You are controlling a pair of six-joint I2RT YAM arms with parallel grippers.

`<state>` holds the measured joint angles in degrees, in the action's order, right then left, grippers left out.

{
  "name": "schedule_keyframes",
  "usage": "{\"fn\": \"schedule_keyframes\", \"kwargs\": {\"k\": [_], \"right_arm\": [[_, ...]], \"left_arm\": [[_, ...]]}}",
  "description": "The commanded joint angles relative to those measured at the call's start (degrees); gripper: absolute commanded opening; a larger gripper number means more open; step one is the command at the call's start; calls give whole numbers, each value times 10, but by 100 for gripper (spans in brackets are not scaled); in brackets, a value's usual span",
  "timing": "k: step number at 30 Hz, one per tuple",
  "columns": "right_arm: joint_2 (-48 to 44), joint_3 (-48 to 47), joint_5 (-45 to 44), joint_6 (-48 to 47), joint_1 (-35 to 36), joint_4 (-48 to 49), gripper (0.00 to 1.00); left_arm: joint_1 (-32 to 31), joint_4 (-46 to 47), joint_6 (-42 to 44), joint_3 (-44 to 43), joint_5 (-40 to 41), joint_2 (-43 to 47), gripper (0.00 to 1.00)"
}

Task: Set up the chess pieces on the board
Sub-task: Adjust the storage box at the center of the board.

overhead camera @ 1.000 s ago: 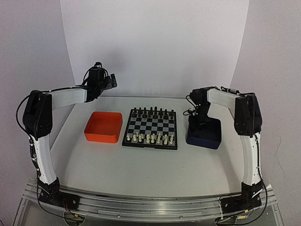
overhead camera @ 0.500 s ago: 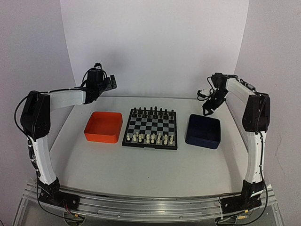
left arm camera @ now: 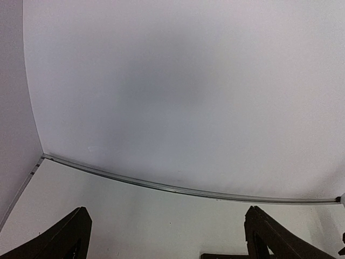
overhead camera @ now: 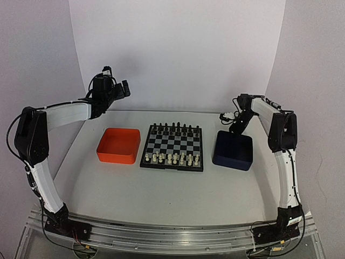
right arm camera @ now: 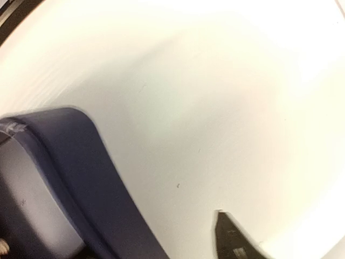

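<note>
The board point(overhead camera: 172, 143) lies at the table's middle. Several cream-white chess pieces point(overhead camera: 171, 158) stand along its near rows, and black pieces point(overhead camera: 173, 128) line its far row. My left gripper point(overhead camera: 122, 89) hangs high at the back left, far from the board. In the left wrist view its fingers point(left arm camera: 64, 237) stand wide apart, open with nothing between them. My right gripper point(overhead camera: 235, 127) hovers at the far edge of the dark blue tray point(overhead camera: 233, 150). The right wrist view is blurred and shows only one finger point(right arm camera: 233, 237) beside the blue tray's wall point(right arm camera: 81, 172).
An orange tray point(overhead camera: 118, 144) sits left of the board. White backdrop walls close in the table at the back and sides. A tiny cream thing point(right arm camera: 2, 246) peeks in at the lower left edge of the right wrist view, inside the blue tray.
My right gripper rose out of the blue tray, swung up and back, then came down to the tray's far edge. My left arm shifted slightly up and left.
</note>
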<state>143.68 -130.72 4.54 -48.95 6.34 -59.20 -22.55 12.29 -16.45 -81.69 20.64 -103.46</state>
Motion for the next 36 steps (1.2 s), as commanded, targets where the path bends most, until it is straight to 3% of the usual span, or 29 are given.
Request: {"fn": "schedule_keyframes", "kwargs": {"k": [1, 9, 11, 16, 20, 24, 28, 32, 34, 36], "right_arm": [[35, -33, 37, 43, -10, 10, 35], [-58, 103, 4, 134, -10, 43, 2], [-91, 153, -22, 192, -10, 56, 0], [-182, 280, -139, 413, -2, 96, 0], [-255, 388, -245, 552, 46, 105, 0], [-283, 434, -331, 695, 84, 103, 0], [-284, 457, -413, 782, 97, 102, 0], [-274, 464, -431, 844, 98, 101, 0], [-271, 465, -434, 861, 98, 95, 7], [-272, 468, -423, 863, 98, 94, 20]], "left_arm": [[3, 17, 7, -2, -11, 15, 100], [3, 17, 13, 1, -18, 16, 100], [3, 18, 11, 3, -21, 14, 100], [3, 16, 0, 6, -28, 10, 100], [3, 10, -7, -1, -29, 3, 100], [3, -4, -12, -25, -40, -17, 100], [3, -13, -17, -45, -51, -37, 100], [3, -26, -20, -66, -55, -49, 100], [3, -26, -21, -68, -53, -51, 100], [3, -28, -21, -70, -52, -53, 100]]}}
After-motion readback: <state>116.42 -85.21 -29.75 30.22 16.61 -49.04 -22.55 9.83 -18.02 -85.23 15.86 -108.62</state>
